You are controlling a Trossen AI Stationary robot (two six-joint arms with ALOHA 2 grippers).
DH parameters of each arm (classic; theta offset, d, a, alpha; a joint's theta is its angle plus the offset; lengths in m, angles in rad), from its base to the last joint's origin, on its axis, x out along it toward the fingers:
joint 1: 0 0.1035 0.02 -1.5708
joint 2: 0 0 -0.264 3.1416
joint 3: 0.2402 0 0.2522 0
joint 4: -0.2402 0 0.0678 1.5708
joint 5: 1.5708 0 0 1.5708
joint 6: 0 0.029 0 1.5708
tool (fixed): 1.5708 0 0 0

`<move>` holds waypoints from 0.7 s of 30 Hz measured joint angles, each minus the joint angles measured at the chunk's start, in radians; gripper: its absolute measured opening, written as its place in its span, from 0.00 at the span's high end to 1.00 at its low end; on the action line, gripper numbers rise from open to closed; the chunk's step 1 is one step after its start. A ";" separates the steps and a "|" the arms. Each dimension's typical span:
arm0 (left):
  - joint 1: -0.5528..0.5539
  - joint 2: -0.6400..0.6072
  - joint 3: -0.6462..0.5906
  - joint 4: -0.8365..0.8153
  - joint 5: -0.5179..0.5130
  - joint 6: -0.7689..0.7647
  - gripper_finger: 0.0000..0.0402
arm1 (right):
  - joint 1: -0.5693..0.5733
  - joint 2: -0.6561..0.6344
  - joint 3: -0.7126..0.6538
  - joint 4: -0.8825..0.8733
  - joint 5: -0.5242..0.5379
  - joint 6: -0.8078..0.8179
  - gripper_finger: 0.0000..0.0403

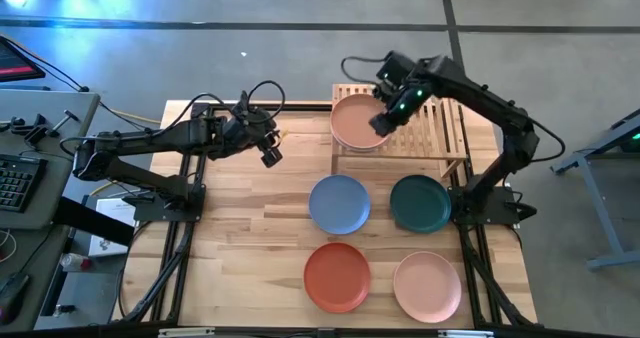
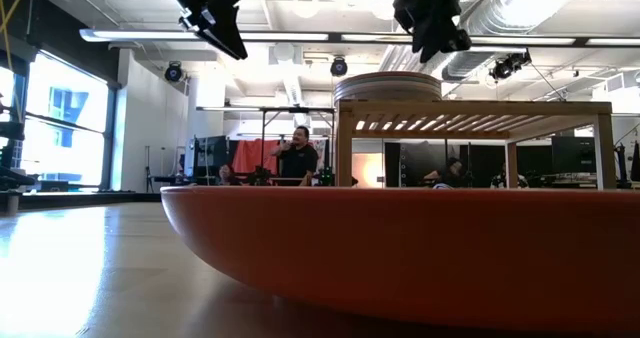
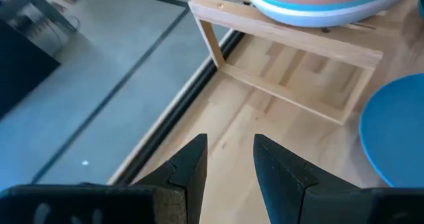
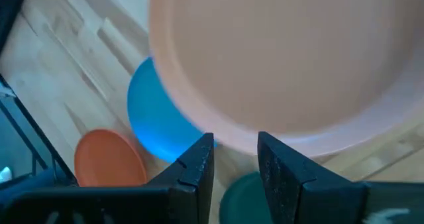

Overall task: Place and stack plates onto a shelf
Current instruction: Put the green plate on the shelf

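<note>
A stack of plates with a peach plate (image 1: 356, 124) on top sits on the left half of the light-wood shelf (image 1: 440, 128); a pale teal plate (image 3: 311, 12) shows beneath it. My right gripper (image 1: 385, 118) hovers open just above the peach plate's rim (image 4: 278, 71), clear of the stack (image 2: 388, 83) in the low view. My left gripper (image 1: 270, 154) is open over bare table left of the shelf. Blue (image 1: 340, 203), dark green (image 1: 420, 204), terracotta-orange (image 1: 337, 276) and pink (image 1: 427, 286) plates lie flat on the table.
The shelf's right half (image 1: 445, 118) is bare slats. The butcher-block table (image 1: 250, 238) has free room on its left side. The terracotta plate (image 2: 400, 258) fills the low view's foreground. People sit in the room behind the table (image 2: 298, 158).
</note>
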 joint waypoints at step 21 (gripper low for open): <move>0.000 0.000 0.000 -0.212 0.203 -0.146 0.72 | 0.569 0.000 -0.001 -0.020 0.341 0.675 0.77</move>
